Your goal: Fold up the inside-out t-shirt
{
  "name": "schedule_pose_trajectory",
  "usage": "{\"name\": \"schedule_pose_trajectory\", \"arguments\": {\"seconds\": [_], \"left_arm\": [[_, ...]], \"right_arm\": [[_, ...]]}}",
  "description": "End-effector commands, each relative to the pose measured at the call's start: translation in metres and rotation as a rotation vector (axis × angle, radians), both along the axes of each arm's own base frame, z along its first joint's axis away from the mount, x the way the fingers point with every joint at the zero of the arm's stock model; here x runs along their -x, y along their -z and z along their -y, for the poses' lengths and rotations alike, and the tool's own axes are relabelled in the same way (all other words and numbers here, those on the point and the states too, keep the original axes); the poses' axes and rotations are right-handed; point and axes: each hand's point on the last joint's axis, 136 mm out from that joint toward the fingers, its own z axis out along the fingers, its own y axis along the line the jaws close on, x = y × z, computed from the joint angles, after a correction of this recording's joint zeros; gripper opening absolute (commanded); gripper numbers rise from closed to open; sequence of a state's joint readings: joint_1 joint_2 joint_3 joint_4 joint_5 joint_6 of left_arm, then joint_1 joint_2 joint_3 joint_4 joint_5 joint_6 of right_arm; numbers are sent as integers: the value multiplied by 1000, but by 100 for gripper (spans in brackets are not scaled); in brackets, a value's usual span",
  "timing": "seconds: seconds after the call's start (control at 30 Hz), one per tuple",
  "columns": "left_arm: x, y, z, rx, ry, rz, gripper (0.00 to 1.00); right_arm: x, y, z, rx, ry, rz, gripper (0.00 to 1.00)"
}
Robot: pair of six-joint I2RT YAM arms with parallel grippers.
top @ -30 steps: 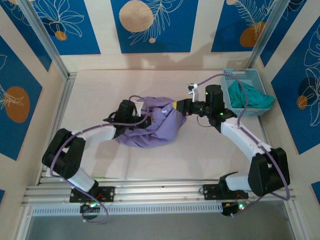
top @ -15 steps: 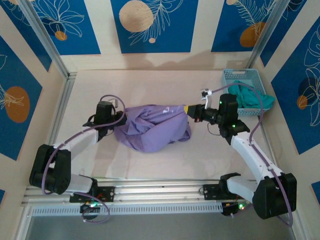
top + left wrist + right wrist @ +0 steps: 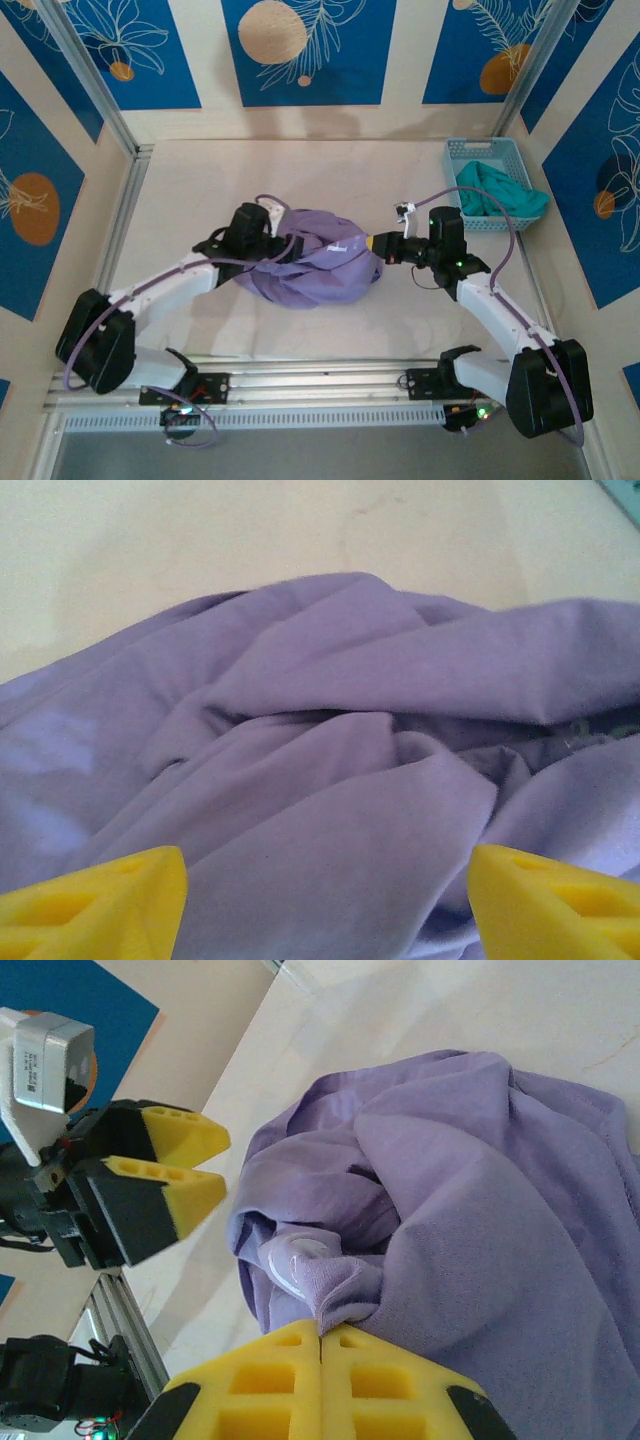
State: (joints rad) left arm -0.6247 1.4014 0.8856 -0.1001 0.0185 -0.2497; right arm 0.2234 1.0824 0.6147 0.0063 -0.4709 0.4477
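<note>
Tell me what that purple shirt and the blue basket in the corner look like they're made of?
The t-shirt looks like soft, matte knit cloth, probably cotton: it slumps in rounded, loose folds. The basket seems to be rigid light-blue plastic, judging by its straight, slotted walls.

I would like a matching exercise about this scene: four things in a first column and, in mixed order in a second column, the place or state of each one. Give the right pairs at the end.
Column one
1. crumpled lavender cotton t-shirt
2. teal-green cloth garment
3. left gripper with yellow fingers
4. right gripper with yellow fingers

Column two
A. shut on a fold of cloth
B. lies in the light blue plastic basket at the far right
C. open, fingers wide apart
D. bunched on the table between the two arms

Pairs: 1-D, 2-B, 3-C, 4-A
</note>
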Motion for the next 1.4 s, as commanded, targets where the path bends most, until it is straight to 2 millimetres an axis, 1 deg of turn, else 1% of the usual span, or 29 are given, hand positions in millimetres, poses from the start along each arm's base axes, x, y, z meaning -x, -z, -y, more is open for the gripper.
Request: {"name": "schedule_pose_trajectory", "arguments": {"seconds": [0.0,0.1,0.13,0.17,0.27,0.33,0.37,0.47,0.53,0.57,0.6,0.63,0.67,0.7,0.77,0.83,0.87,0.9,0.93,0.97,1.0,1.03,1.07,1.1,1.2,1.3,1.37], "left_arm": [[5,21,13,-94,103,-43,73],[1,30,17,-127,116,-70,69],[-1,32,16,-139,112,-67,65],[-5,32,13,-153,96,-62,58],[-22,25,6,-144,29,-51,30],[-38,9,0,-78,-24,-40,6],[-46,0,-4,-46,-49,-31,0],[-73,-42,-26,104,-147,2,0],[-88,-74,-49,265,-219,26,0],[-91,-89,-59,338,-241,40,0],[-94,-101,-70,403,-263,54,0],[-95,-110,-79,447,-277,71,0],[-93,-115,-84,464,-280,84,0],[-90,-118,-86,467,-269,93,0],[-82,-124,-81,478,-221,101,0],[-72,-126,-70,521,-150,87,0],[-68,-128,-66,544,-117,83,0],[-63,-129,-61,571,-84,76,0],[-58,-130,-56,596,-51,69,0],[-53,-131,-51,616,-20,66,0],[-49,-132,-47,633,11,63,0],[-44,-133,-43,644,42,56,0],[-40,-133,-39,652,70,53,0],[-36,-134,-36,661,94,50,0],[-24,-136,-27,678,148,48,0],[-15,-139,-22,683,182,44,0],[-11,-139,-19,681,190,39,0]], "right_arm": [[2,-15,-1,0,-9,42,0],[0,-20,0,12,-3,52,0],[0,-22,1,15,0,56,0],[-1,-24,1,17,1,59,0],[-1,-32,3,31,0,82,0],[-1,-41,7,51,7,119,0],[-1,-47,11,58,18,139,0],[0,-87,25,44,59,245,0],[4,-113,34,32,93,328,0],[7,-119,36,31,107,351,0],[9,-119,39,33,124,360,0],[11,-112,40,33,140,351,0],[12,-102,42,35,156,332,0],[12,-86,45,40,180,301,0],[8,-49,52,72,245,216,0],[3,-4,68,160,372,83,0],[2,14,73,200,410,28,0],[3,28,74,237,423,-13,2],[4,38,72,275,423,-38,10],[5,42,65,309,398,-26,16],[6,40,56,347,358,16,25],[7,34,45,381,316,82,32],[8,26,33,396,269,146,38],[10,15,16,402,206,230,45],[17,-7,-29,373,45,399,56],[14,-10,-68,353,-63,453,61],[9,-8,-92,337,-115,467,67]]}}
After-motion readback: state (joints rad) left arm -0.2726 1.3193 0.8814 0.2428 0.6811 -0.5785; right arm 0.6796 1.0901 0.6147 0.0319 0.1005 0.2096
